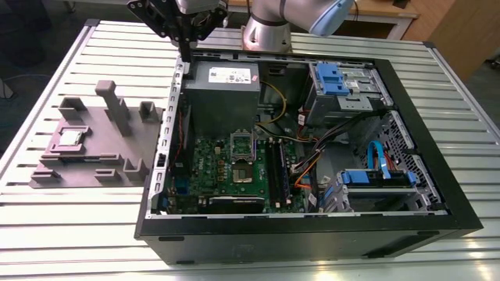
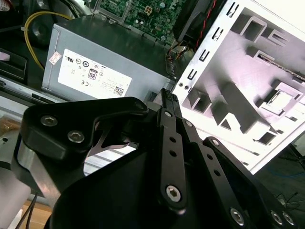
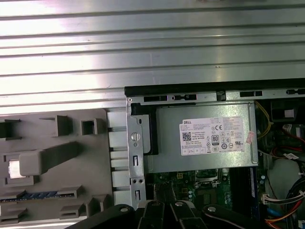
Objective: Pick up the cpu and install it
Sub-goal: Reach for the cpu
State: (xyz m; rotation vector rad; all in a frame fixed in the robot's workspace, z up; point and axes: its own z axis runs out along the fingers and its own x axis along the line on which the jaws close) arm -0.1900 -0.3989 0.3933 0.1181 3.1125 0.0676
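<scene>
The jaws are pressed together at the tips, with nothing held between them. They hang just above the rear edge wall of the open computer case (image 1: 312,240), close beside the grey metal box (image 1: 222,88) with the white label. Past that box, inside the case, lies the green motherboard (image 1: 234,170). On the jaws' other side, outside the case, the purple-grey tray (image 1: 86,172) rests on the slatted table (image 1: 78,222). The cpu (image 1: 70,138) sits in a tray recess, well apart from the jaws.
</scene>
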